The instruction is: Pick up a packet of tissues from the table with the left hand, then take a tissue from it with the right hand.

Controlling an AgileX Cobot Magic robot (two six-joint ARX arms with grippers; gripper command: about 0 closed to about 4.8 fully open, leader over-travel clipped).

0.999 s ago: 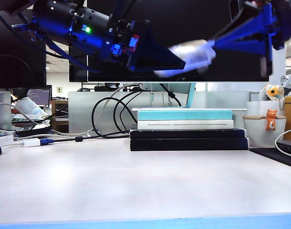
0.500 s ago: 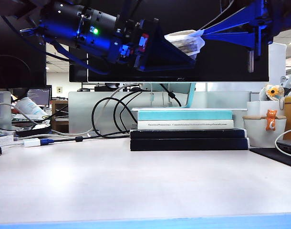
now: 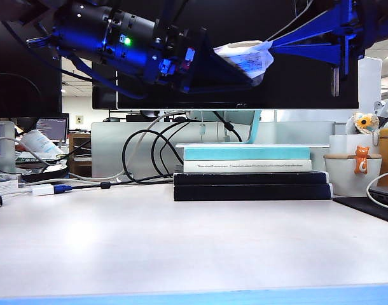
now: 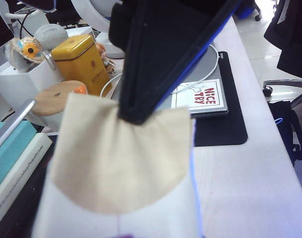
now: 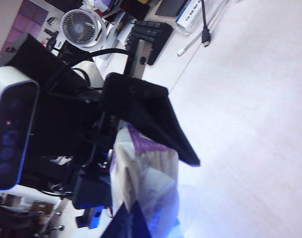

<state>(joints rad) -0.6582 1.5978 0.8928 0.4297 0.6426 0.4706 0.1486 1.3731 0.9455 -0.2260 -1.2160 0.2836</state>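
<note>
Two pincers, left [image 3: 248, 70] and right [image 3: 273, 44], clamp one packet of tissues [image 3: 245, 58].

bg: dark monitor [image 3: 232, 89] | stacked books [image 3: 251, 173] | cables [image 3: 143, 152] | office behind, ceiling lights

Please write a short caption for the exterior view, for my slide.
Above the table, left pincer holds the tissue packet while right pincer pinches it.
</note>
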